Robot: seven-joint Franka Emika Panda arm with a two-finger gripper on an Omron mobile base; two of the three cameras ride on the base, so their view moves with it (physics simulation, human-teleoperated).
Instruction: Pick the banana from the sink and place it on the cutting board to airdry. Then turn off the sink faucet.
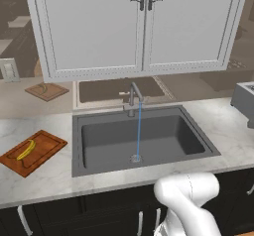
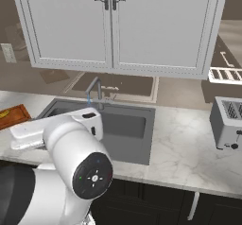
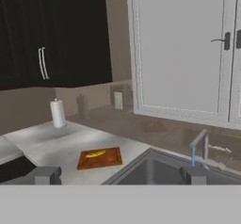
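Note:
The banana (image 1: 26,149) lies on the reddish-brown cutting board (image 1: 32,152), which rests on the counter left of the sink (image 1: 141,140). In the hand view the banana (image 3: 95,154) and the cutting board (image 3: 110,160) sit low and left of centre. The sink faucet (image 1: 133,98) stands behind the basin, and a thin blue stream of water runs from its spout down to the drain. The sink faucet (image 3: 200,145) also runs in the hand view. My gripper (image 3: 120,176) is open with nothing between its fingertips (image 3: 47,175), held well back from board and sink.
A toaster (image 2: 228,122) stands on the counter right of the sink. A paper towel roll (image 3: 57,113) stands far left on the counter. A reflection of the cutting board (image 1: 47,90) shows at the back left. White wall cabinets (image 1: 141,27) hang above the sink.

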